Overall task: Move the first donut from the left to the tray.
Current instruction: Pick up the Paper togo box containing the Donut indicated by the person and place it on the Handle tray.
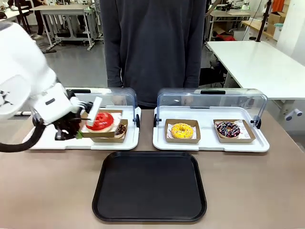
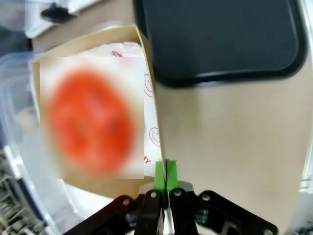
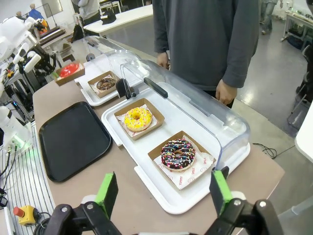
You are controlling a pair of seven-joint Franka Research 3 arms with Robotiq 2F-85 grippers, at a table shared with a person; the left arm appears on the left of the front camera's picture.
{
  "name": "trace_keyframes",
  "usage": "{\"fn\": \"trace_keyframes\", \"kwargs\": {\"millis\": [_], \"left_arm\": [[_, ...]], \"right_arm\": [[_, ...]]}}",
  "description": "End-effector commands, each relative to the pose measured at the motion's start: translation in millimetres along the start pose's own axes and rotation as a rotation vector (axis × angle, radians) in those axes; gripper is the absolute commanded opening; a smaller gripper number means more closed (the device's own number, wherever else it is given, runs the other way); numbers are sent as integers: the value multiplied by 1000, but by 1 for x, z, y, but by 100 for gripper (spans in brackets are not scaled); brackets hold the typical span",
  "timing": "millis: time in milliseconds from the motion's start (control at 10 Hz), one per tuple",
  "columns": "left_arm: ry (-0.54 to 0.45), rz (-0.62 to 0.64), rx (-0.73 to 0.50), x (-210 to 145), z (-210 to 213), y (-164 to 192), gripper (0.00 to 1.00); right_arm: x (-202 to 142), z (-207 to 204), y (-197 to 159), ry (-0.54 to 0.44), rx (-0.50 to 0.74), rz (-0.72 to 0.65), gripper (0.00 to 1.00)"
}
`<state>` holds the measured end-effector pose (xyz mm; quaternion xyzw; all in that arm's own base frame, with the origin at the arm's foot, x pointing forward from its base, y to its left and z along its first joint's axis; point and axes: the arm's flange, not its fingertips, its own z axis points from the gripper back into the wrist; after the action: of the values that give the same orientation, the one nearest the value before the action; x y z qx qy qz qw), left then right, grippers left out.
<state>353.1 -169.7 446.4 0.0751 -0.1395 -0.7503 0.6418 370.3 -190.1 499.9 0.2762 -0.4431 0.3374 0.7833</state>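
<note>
The red-iced donut (image 1: 99, 120) sits in its small cardboard tray (image 1: 104, 133), lifted above the left white tray (image 1: 47, 141), behind the black tray (image 1: 149, 187). The left gripper (image 2: 163, 172) is clamped on the cardboard tray's edge. The right gripper (image 3: 161, 190) is spread wide, well apart from the black tray.

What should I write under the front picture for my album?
Left gripper lifts the glossy red ring donut in its cardboard tray beside the flat black plastic tray.
</note>
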Motion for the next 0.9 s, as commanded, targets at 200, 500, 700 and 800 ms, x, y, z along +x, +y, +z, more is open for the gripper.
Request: {"fn": "trace_keyframes", "kwargs": {"millis": [200,500,700,800], "left_arm": [[26,-48,15,63,-35,-89,1],[46,-68,44,110,-65,-126,1],[40,-60,45,126,-88,-150,1],[44,-41,45,128,-100,-161,1]], "right_arm": [[3,-1,-2,-30,-1,19,100],[3,-1,-2,-30,-1,19,100],[3,-1,-2,-30,-1,19,100],[3,-1,-2,-30,-1,19,100]]}}
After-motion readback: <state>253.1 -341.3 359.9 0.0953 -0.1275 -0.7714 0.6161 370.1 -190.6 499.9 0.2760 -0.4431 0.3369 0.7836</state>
